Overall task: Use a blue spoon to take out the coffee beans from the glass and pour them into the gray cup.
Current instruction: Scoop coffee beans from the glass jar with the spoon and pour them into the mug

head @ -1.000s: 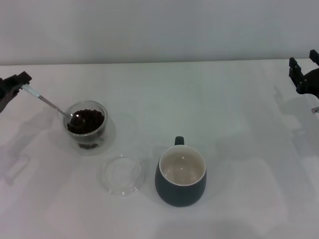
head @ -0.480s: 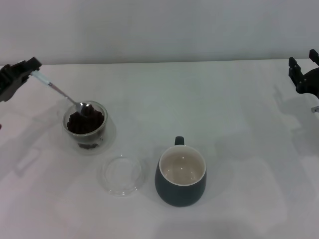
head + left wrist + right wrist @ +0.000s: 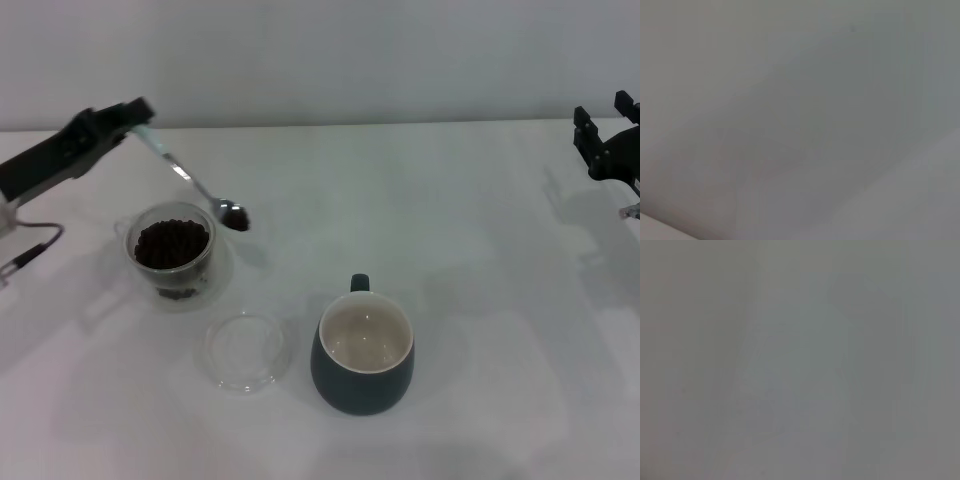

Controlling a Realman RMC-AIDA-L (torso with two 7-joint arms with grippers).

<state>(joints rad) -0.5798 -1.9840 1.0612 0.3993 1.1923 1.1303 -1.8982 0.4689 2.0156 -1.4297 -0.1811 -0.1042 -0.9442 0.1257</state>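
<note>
In the head view my left gripper [image 3: 133, 112] is shut on the pale-blue handle of the blue spoon [image 3: 190, 178]. The spoon slants down to the right; its metal bowl holds a few coffee beans [image 3: 235, 216] and hangs just right of the glass [image 3: 172, 252], above the table. The glass stands at the left, filled with a heap of dark beans. The gray cup [image 3: 363, 358] stands at front centre, its cream inside showing no beans and its handle at the back. My right gripper [image 3: 606, 130] is parked at the far right edge. Both wrist views show only blank grey.
A flat clear round glass dish [image 3: 243, 351] lies on the white table [image 3: 450, 230] between the glass and the gray cup, in front of the glass. A cable [image 3: 25, 255] hangs at the left edge.
My left gripper has risen and moved right, lifting the spoon out of the glass with beans in its bowl; the bowl now hangs right of the glass. The right arm stayed put.
</note>
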